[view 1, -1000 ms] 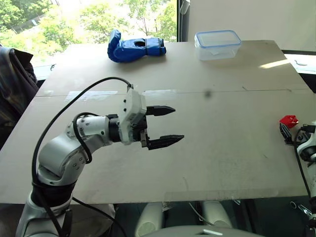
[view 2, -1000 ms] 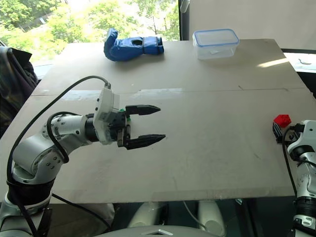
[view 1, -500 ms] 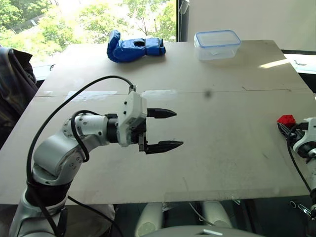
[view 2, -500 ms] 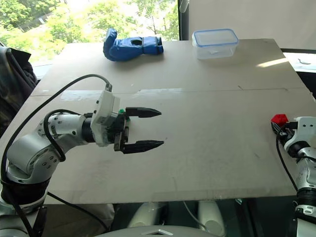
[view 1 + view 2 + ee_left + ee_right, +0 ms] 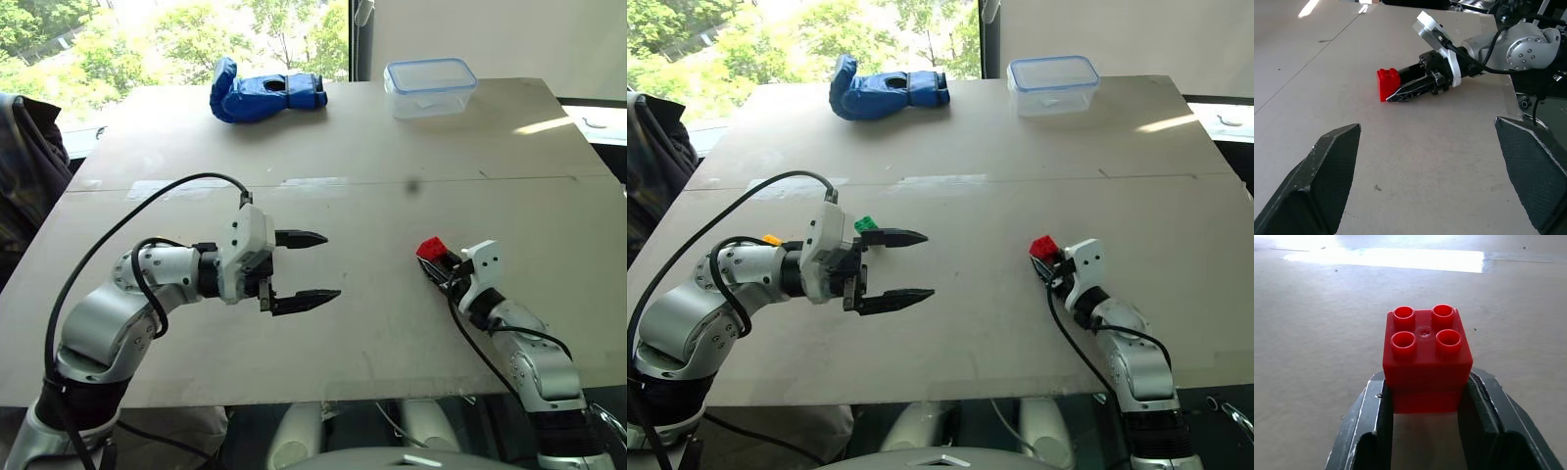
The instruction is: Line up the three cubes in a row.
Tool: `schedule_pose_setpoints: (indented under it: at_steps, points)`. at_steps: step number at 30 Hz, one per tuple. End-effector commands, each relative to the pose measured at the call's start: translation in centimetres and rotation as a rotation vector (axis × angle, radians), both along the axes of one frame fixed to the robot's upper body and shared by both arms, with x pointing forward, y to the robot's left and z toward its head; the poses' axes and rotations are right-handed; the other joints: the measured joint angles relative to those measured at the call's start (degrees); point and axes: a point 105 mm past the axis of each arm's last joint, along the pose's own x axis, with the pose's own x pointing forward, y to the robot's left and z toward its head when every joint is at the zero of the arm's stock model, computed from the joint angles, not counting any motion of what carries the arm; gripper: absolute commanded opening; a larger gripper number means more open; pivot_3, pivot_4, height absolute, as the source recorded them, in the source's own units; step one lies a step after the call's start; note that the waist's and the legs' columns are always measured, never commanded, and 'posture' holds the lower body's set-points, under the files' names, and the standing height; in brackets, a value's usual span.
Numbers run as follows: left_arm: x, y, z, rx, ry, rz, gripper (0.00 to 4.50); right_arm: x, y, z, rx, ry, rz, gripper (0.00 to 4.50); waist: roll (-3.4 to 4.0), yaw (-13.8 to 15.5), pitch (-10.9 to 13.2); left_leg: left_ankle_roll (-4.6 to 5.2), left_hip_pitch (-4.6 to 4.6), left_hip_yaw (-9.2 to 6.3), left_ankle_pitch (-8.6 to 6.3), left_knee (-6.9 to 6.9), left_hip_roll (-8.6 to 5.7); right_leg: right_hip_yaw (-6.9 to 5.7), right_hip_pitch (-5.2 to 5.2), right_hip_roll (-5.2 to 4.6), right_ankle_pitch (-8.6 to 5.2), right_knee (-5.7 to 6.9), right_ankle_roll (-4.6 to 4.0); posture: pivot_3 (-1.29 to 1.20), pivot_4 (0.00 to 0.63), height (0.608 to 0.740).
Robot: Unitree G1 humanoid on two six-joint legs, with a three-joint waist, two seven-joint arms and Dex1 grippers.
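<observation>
Over on the left, a dark patterned cloth (image 5: 24,166) hangs beside the edge of the tabletop (image 5: 353,147). A sliver of the yellow brick (image 5: 772,239) peeks out just behind the left forearm, and the green brick (image 5: 865,224) sits just beyond the left wrist, on the tabletop and not touching the upper finger's base; the two lie near each other on the left half of the board. The left end effector (image 5: 312,266) hovers above the tabletop with its two black fingers spread wide and nothing between them, pointing across toward the right arm.

At the far edge, a blue glove (image 5: 263,93) lies left of centre, and a clear plastic box (image 5: 431,87) with a blue-rimmed lid stands to its right, well apart from it.

Further right, the right end effector (image 5: 438,264) rests low at the tabletop, right of centre, its fingers clamped on the red brick (image 5: 1426,352). The brick sits upright with its four studs on top, squeezed by its two sides between the finger pads, its front half sticking out past the tips. It is well apart from the green and yellow bricks, with the open left fingers between them.
</observation>
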Motion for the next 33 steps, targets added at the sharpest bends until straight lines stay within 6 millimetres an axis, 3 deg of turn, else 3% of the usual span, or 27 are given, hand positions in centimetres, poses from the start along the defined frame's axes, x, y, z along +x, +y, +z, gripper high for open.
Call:
schedule_pose_setpoints:
  at_steps: [1,4,7,13,16,20,25,33]
  points:
    - [-0.1,0.3,0.7,0.006,-0.045,-0.005,4.5,-0.6,1.1,1.5,-0.007,-0.051,0.011,1.28,0.0,0.01,0.0,-0.01,0.01,0.0,0.0,0.0,0.0,-0.01,-0.01,0.01,0.0,0.01,0.0,0.0,0.15,0.74]
    - [-0.1,0.2,0.6,0.005,-0.041,-0.007,4.5,-2.7,3.5,1.6,-0.04,-0.099,0.271,1.28,-0.01,-0.18,0.01,-0.02,0.03,-0.01,0.01,-0.13,0.01,-0.02,-0.03,0.06,-0.01,-0.02,-0.01,0.0,0.15,0.74]
    - [-0.1,0.1,0.4,0.0,-0.029,-0.015,4.5,-2.1,2.3,1.9,-0.009,-0.12,0.374,1.28,-0.13,-0.56,0.08,0.18,0.04,0.02,-0.1,-0.15,0.01,-0.01,-0.03,0.04,-0.01,-0.04,0.0,0.0,0.15,0.74]
    - [-0.1,-0.3,-0.1,0.009,-0.023,-0.044,4.5,0.5,-0.5,0.8,-0.166,-0.143,0.613,1.28,-0.27,-0.81,0.17,0.22,0.19,0.14,-0.12,-0.11,-0.03,0.01,0.04,0.07,0.0,0.0,0.0,0.0,0.15,0.74]
    - [-0.1,-0.2,0.0,0.012,-0.028,-0.045,4.5,1.6,-1.1,0.7,-0.18,-0.13,0.783,1.28,-0.28,-0.98,0.2,0.21,0.16,0.13,-0.11,-0.14,0.04,0.02,0.0,0.15,0.0,0.0,-0.03,0.0,0.15,0.74]
    - [-0.4,-0.2,0.0,0.02,-0.037,-0.037,4.5,1.5,-0.9,0.9,-0.213,-0.085,1.064,1.28,-0.28,-1.07,0.27,0.19,0.15,0.24,-0.1,-0.15,0.08,0.13,-0.03,0.09,0.02,-0.04,-0.01,0.0,0.15,0.74]
    - [-0.7,0.0,0.0,0.019,-0.046,-0.01,4.5,3.0,-0.6,0.8,-0.291,-0.046,1.09,1.28,-0.29,-0.81,0.29,-0.04,0.11,0.12,0.03,-0.16,0.12,0.04,-0.04,0.06,0.01,-0.05,-0.03,0.0,0.15,0.74]
    - [-1.0,-0.1,-0.2,0.014,-0.042,0.0,4.5,3.5,-1.1,0.9,-0.354,-0.016,1.098,1.28,-0.29,-0.71,0.29,-0.07,0.12,0.13,0.04,-0.13,0.02,0.04,-0.03,-0.09,0.02,0.02,-0.02,0.0,0.15,0.74]
